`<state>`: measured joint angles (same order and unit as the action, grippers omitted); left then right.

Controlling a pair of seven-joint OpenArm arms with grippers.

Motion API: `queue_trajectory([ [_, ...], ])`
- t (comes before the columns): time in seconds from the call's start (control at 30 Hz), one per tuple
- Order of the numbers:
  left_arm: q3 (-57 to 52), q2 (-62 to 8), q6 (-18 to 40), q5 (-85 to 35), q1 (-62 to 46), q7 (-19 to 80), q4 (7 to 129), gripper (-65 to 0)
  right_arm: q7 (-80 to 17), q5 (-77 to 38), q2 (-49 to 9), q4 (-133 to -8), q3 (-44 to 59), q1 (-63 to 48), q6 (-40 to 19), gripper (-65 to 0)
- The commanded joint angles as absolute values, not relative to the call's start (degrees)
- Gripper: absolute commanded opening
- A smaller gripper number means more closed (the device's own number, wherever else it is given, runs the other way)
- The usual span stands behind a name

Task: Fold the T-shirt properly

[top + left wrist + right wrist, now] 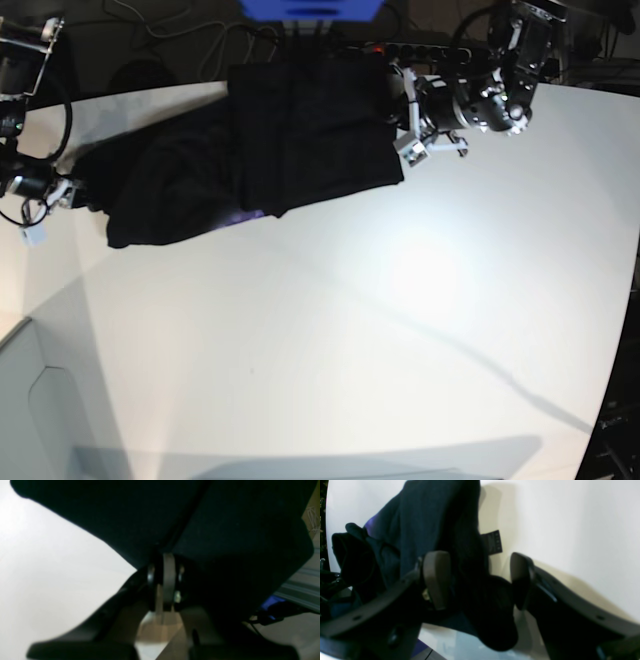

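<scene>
The black T-shirt [250,150] lies bunched at the far edge of the white table [380,330], spread from the far middle toward the far left. Part of it is lifted off the surface, and its near hem sags in an uneven line toward the left. A small patch of purple shows under the near edge of the cloth.

2 arms work on it. The left gripper [400,120], which stands on the right side of the base view, sits at the right edge of the shirt. In the left wrist view its jaws are pressed tight together on a fold of the dark cloth [175,522], which rises and fans out above the pinch point [166,577]. So this pincer is clenched and grasping the T-shirt.

The right gripper [480,580], at the far left of the base view [75,190], is at the left end of the shirt. In the right wrist view its 2 pads [437,580] stand wide apart, with a hanging bundle of the shirt [470,562] between them. The left pad lies against the cloth, while the right pad [520,580] is clear of it, so this pincer is released. A small dark label [492,542] sticks out from the fabric just beyond the pads.

No containers are visible on the table.
</scene>
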<state>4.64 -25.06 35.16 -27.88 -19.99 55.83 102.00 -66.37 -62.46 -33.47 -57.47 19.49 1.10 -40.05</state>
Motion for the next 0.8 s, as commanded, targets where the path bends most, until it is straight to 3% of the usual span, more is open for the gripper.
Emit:
queue_trajectory([
  [0.0,4.44,-25.71,35.38,-27.47,-20.00,56.31,102.46,-60.9,-70.73,-57.89,-33.80,-57.19,19.03,0.31,-40.00,-26.2],
  [0.5,4.44,-25.27,35.38,-27.47,-17.98,56.48,98.86,-60.9,-71.43,-65.19,-32.92,-59.21,18.86,-3.38,-40.00,-26.3],
  [0.77,4.44,-25.45,35.38,-27.47,-17.27,56.66,98.86,-60.9,-73.27,-65.01,-29.23,-63.08,18.77,-3.74,-40.00,-26.3],
])
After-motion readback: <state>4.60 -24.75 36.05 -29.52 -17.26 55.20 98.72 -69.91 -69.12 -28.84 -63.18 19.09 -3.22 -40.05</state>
